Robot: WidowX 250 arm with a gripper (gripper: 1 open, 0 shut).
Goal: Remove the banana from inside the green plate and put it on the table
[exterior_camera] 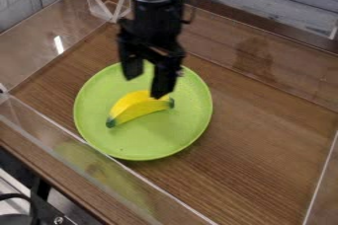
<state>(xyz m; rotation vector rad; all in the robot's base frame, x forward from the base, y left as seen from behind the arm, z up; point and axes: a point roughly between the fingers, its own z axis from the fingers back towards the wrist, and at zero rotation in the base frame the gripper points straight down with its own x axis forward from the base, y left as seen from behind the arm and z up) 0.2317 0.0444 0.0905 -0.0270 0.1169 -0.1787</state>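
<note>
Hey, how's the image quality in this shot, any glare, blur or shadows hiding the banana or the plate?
In the camera view, the banana and green plate are evenly lit and readable; the open gripper looks slightly soft and covers the banana's upper end; the clear acrylic walls throw pale reflections over the table, strongest along the near left edge; shadows are faint.
</note>
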